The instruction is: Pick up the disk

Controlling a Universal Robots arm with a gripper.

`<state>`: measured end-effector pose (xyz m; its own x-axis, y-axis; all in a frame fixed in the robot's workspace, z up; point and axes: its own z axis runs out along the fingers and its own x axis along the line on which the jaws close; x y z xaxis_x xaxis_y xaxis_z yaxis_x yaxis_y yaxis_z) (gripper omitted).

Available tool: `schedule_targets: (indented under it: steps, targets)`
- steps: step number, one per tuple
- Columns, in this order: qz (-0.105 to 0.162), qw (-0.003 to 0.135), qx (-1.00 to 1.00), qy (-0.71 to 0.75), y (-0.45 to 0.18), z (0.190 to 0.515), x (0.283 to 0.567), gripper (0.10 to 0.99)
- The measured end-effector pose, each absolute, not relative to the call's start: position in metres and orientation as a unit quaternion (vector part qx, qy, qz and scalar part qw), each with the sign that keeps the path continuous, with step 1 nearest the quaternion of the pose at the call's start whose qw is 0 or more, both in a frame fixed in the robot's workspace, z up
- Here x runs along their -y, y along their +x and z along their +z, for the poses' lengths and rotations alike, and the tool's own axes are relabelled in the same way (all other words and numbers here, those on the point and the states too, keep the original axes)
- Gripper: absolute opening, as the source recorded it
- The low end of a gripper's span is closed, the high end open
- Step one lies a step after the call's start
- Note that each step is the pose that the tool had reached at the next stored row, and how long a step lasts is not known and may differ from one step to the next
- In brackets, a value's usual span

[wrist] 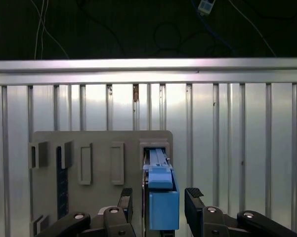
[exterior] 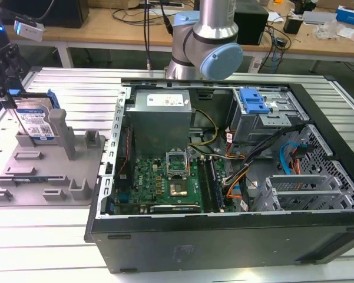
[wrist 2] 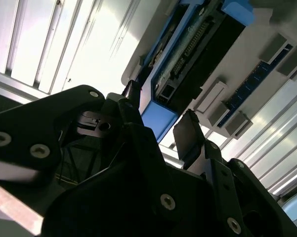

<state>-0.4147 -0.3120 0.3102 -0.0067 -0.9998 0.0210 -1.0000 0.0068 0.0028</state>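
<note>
On the ribbed tabletop (exterior: 41, 236), the disk (exterior: 34, 121) stands unlifted in its holder (exterior: 47, 177), the claw (wrist: 159, 193) spread open astride it.

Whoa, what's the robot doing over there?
The robot arm's gripper is down at the disk, which stands on its edge in a grey holder on the metal table. Its fingers sit open, one on each side of the disk, so nothing is gripped or lifted yet. An open computer case lies beside the holder.
</note>
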Motion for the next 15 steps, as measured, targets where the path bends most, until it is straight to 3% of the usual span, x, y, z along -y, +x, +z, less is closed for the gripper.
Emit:
schedule_targets:
  steps: [15]
  targets:
    - [0.006,0.008,0.709,0.705,-0.4153,0.301,0.312,0.529]
